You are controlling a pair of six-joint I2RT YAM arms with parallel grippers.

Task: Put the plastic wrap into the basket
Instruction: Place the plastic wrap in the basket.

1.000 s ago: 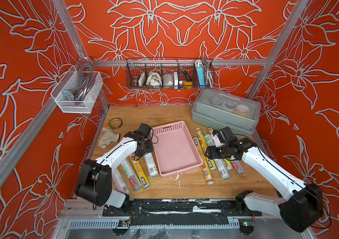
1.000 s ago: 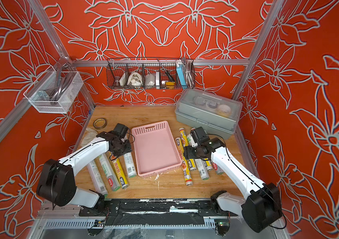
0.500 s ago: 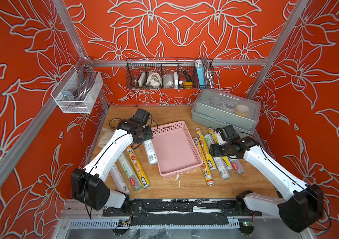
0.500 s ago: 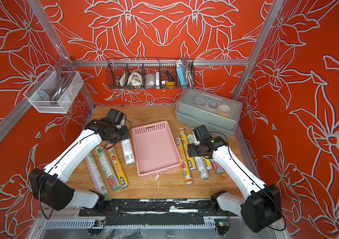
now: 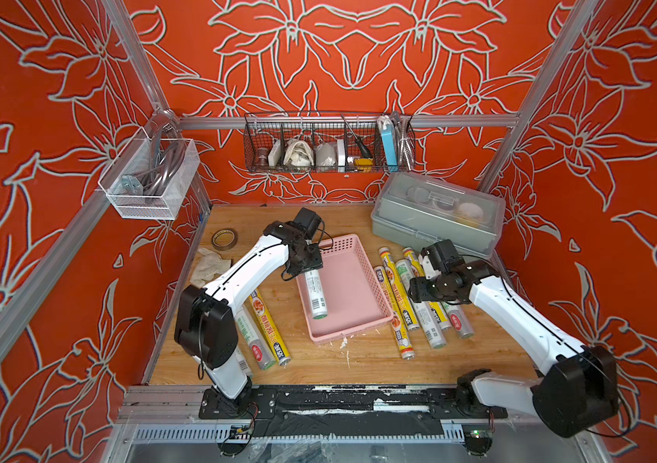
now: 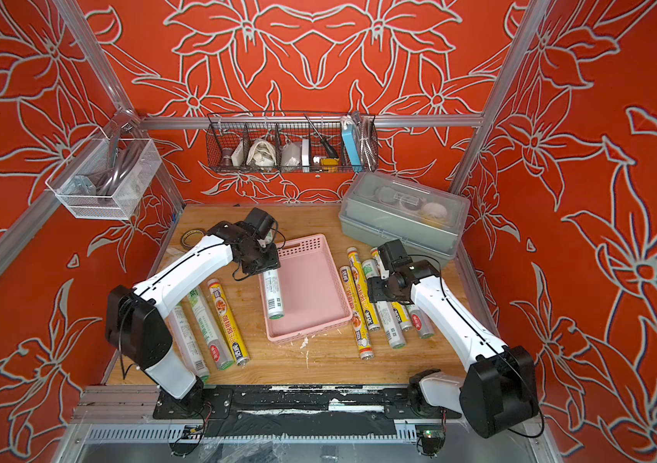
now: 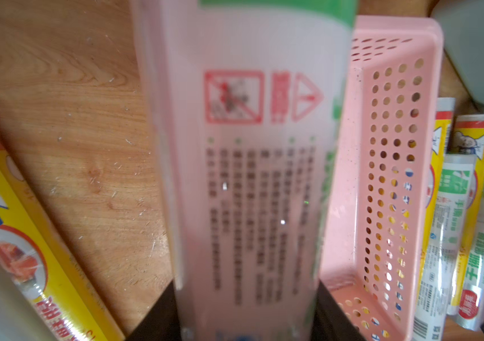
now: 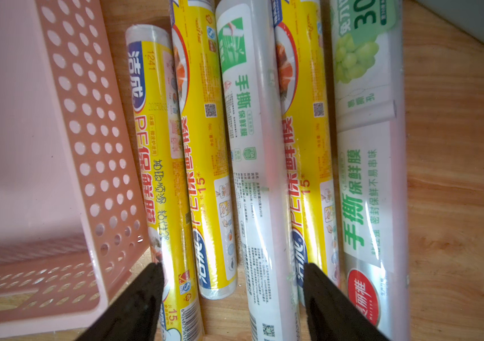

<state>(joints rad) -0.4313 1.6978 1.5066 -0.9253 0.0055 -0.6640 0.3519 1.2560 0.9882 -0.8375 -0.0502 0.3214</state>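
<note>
Plastic wrap roll [image 7: 249,177] (blurred) — basket [image 7: 394,147] behind

— Bright, even light from overhead; only soft shadows on the table [image 5: 354,362]. Both top views stretch toward the corners.
— Left wrist view: white-green roll [image 7: 249,192] blurred, too close. Right wrist view: sharper, sheen on yellow rolls [image 8: 205,147].

Left wrist view: white roll [image 7: 249,177] fills the frame, blurred, small print unreadable, free end runs out of frame. Left claw [image 7: 245,320] shows only as two dark stubs at the edge. In both top views the gripped end is hidden under the claw. Left arm [image 5: 246,268] covers part of the side rolls [image 5: 269,332]. Wire basket [image 5: 310,170] contents too small to tell.
</note>
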